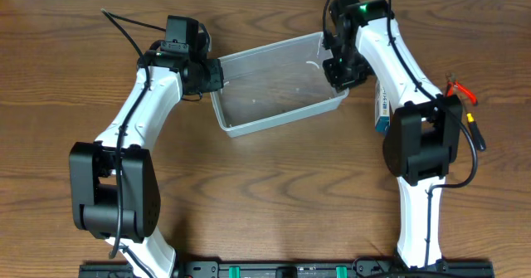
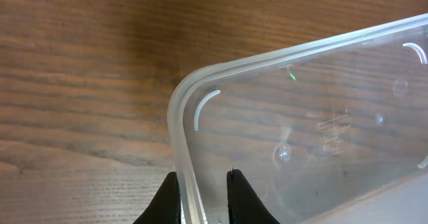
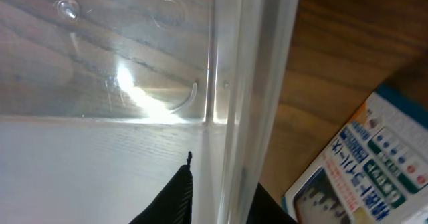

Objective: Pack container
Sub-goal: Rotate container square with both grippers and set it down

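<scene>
Where the overhead camera looks down on the wooden table (image 1: pixel 274 203), the container (image 1: pixel 278 83) lies slanted in the far middle, its right end farther back than its left, and the wood grain shows through its bare floor. The left gripper (image 1: pixel 214 75) sits at its left short wall and the right gripper (image 1: pixel 340 75) at its near right corner. A blue-and-white box (image 1: pixel 382 112) lies just right of the tub, half hidden under the right arm, and a small tool with red handles (image 1: pixel 458 89) rests near the right edge. The near half of the table is open wood between the two arms. In the left wrist view the container (image 2: pixel 301 117) shows a rounded corner and rim, and the left gripper (image 2: pixel 202 200) is narrowed on the wall, one of the black fingers (image 2: pixel 166 200) on each side of it. In the right wrist view the right gripper (image 3: pixel 224 204) is opening around the container's upright wall, a finger on each side, with the box (image 3: pixel 361 164) just beyond on the right, apart from the tub.
</scene>
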